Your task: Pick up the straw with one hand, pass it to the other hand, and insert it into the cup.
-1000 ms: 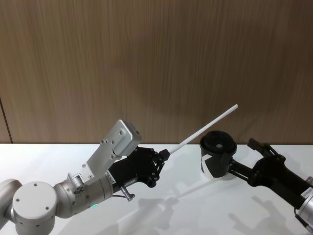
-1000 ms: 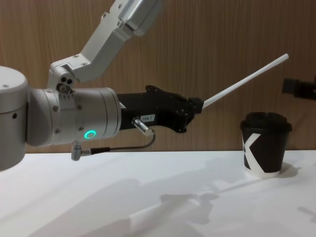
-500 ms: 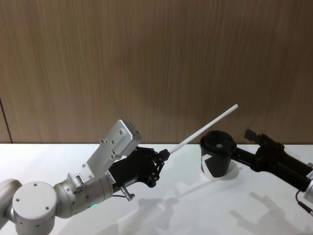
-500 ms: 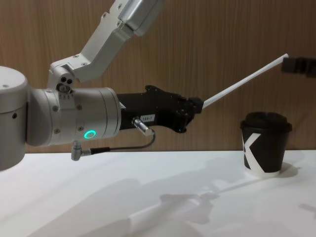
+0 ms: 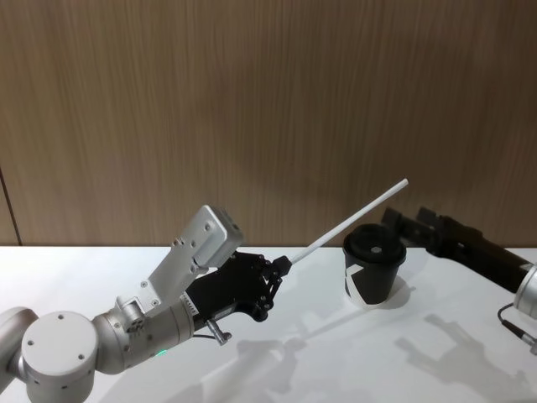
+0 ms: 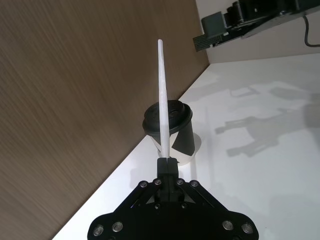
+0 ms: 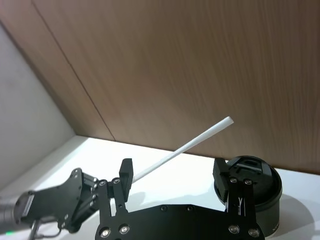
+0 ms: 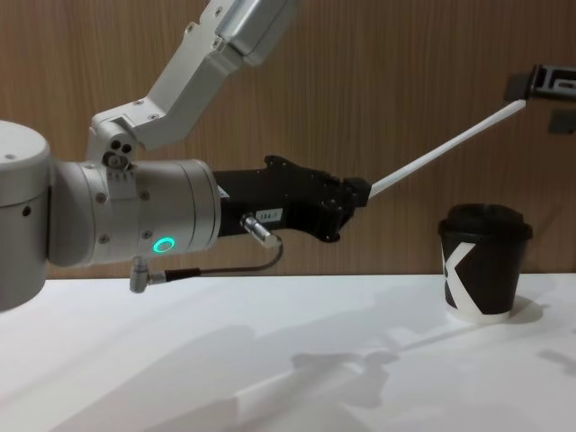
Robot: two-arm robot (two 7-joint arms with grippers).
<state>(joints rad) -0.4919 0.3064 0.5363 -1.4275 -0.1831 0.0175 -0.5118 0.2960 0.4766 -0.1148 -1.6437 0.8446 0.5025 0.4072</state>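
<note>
Pinching the straw [image 5: 348,221] by its lower end, your left gripper [image 5: 281,267] sits left of centre in the head view, its jaws closed tight on the tube. From there the straw slants up to the right, and its free tip ends above the cup [image 5: 373,267], which stands upright on the white table [image 5: 294,369] at centre right. Your right gripper [image 8: 549,85] is at the upper right edge of the chest view, just beside the straw's tip; you cannot tell whether they touch. In the right wrist view its fingers [image 7: 126,172] are spread wide and hold nothing, with the straw crossing the gap between them farther off.
</note>
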